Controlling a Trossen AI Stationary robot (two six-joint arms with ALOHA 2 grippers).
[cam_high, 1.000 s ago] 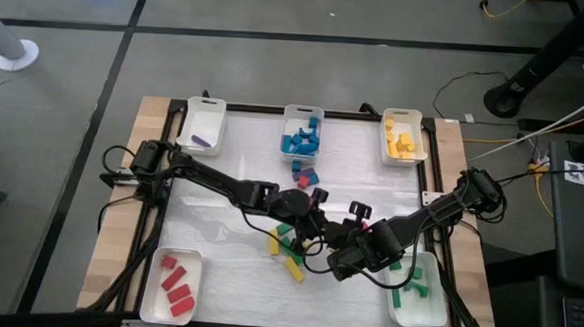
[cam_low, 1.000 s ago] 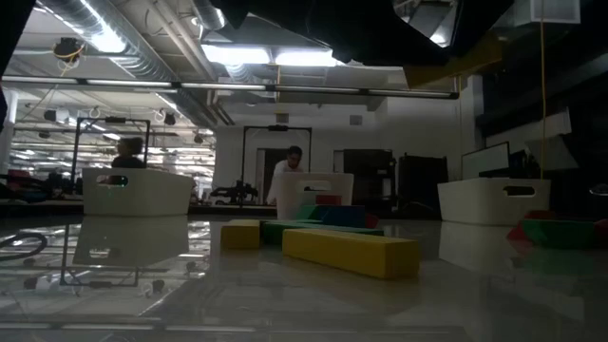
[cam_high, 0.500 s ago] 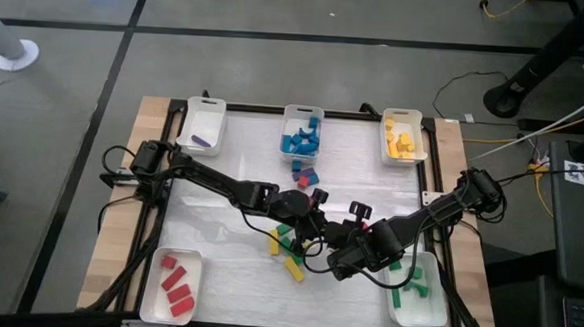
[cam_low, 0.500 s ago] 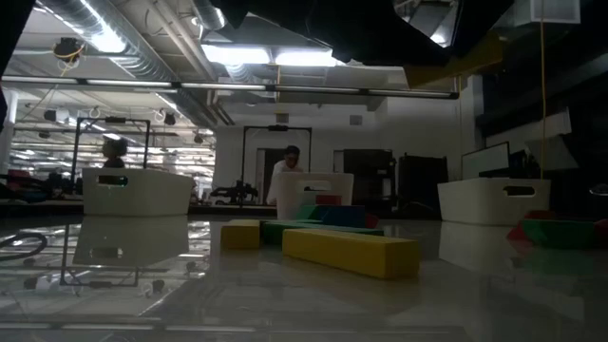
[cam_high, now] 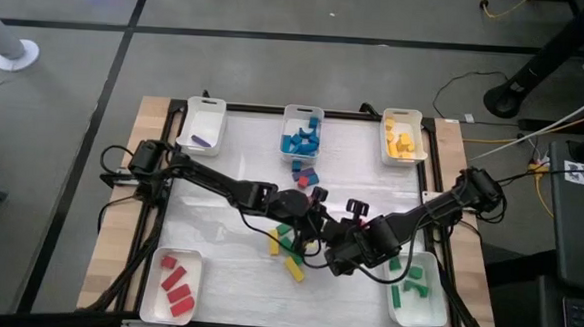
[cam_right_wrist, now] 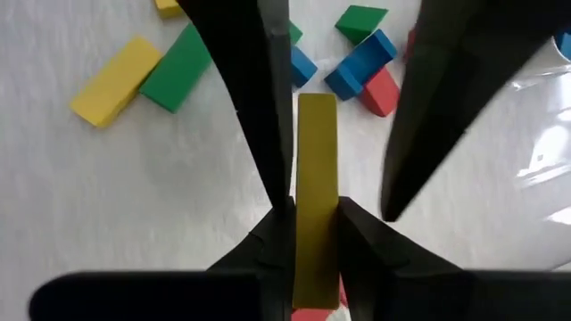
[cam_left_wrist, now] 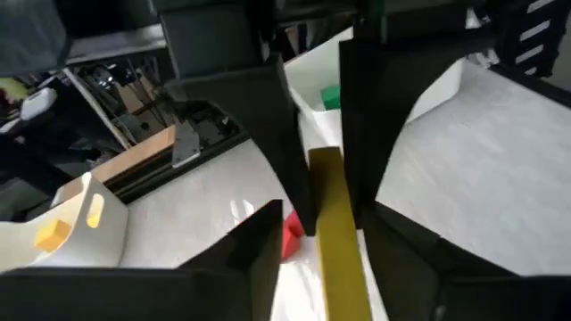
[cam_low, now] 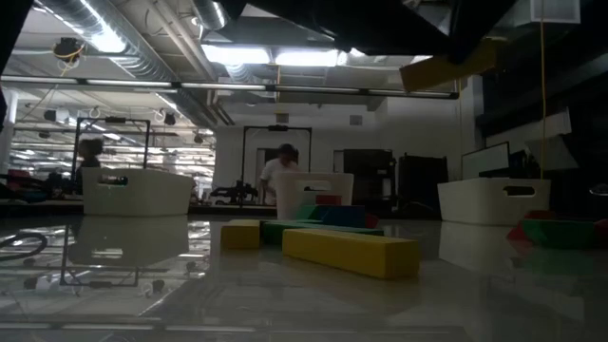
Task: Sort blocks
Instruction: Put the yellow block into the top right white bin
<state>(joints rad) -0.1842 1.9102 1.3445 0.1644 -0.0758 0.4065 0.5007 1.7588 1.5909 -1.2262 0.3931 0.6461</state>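
A yellow bar (cam_right_wrist: 316, 160) hangs above the table's middle, between my two grippers; it also shows in the low view as the yellow bar (cam_low: 446, 66). My right gripper (cam_right_wrist: 314, 209) is shut on one end of it. My left gripper (cam_left_wrist: 323, 218) is open, its fingers standing on either side of the bar's other end (cam_left_wrist: 337, 259). I cannot tell whether one of them still touches it. In the high view my left gripper (cam_high: 317, 223) and right gripper (cam_high: 340, 248) meet over loose blocks (cam_high: 286, 241) lying flat on the table. My right gripper pinches the yellow bar's two long sides (cam_right_wrist: 316, 234) between its two fingers, at the end nearest its wrist. The fingers slant down from the table's right side and lie along the bar. The bar is lifted clear of the table and slightly tilted.
White trays stand at the far edge: one with a purple block (cam_high: 201, 127), one with blue (cam_high: 302, 134), one with yellow (cam_high: 403, 137). Near-edge trays hold red (cam_high: 171, 282) and green (cam_high: 416, 290). Blue and red blocks (cam_high: 304, 174) lie mid-table. People move in the room behind.
Both arms have kept their places. In the low view the dark fingers over the yellow bar have shifted, and more of the bar's left end shows; the bar stays lifted.
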